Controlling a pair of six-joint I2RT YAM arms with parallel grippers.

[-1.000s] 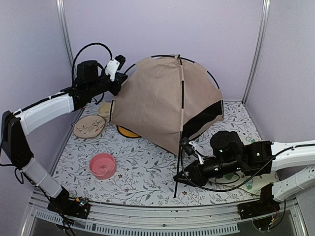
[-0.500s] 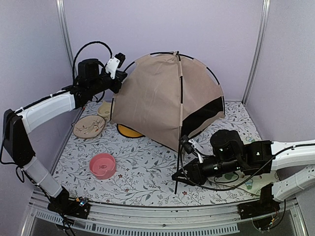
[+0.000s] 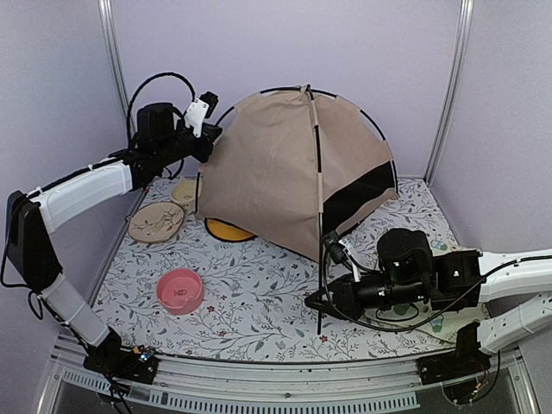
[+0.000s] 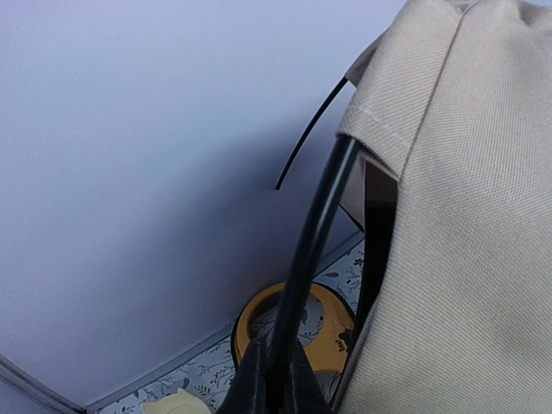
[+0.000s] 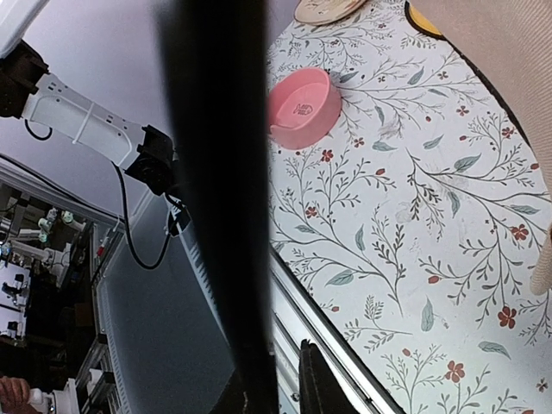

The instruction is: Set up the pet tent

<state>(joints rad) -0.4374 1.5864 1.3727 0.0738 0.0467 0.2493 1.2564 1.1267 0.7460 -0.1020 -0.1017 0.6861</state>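
Standing toward 12 o'clock on the floral tablecloth [image 3: 259,293] in the top view, the pet tent [image 3: 276,172] is seen raised, its tan fabric stretched over thin black poles, with a black panel low on its 4 o'clock side. A front pole [image 3: 316,155] is run from the peak down the seam and out past the hem toward 6 o'clock; whether its tip touches the cloth cannot be told. This pole is being gripped below the hem by the right gripper [image 3: 322,302], which is brought in low from 4 o'clock. In the right wrist view the front pole [image 5: 216,172] is shown as a dark blurred bar passing between the fingers [image 5: 315,379], which are closing on it. At the tent's 9 o'clock edge, high above the table, a curved pole [image 4: 315,233] is grasped by the left gripper [image 3: 208,145]; in the left wrist view the two jaws of the left gripper [image 4: 278,392] are pressed against either side of that pole, just beside the fabric's stitched corner. A yellow feeder [image 3: 224,230] is partly covered by the tent's 8 o'clock hem and is seen below the pole in the left wrist view [image 4: 338,332]. A cream mat [image 3: 156,222] is laid at 9 o'clock, well apart from the pink bowl [image 3: 179,290] at 7 o'clock.
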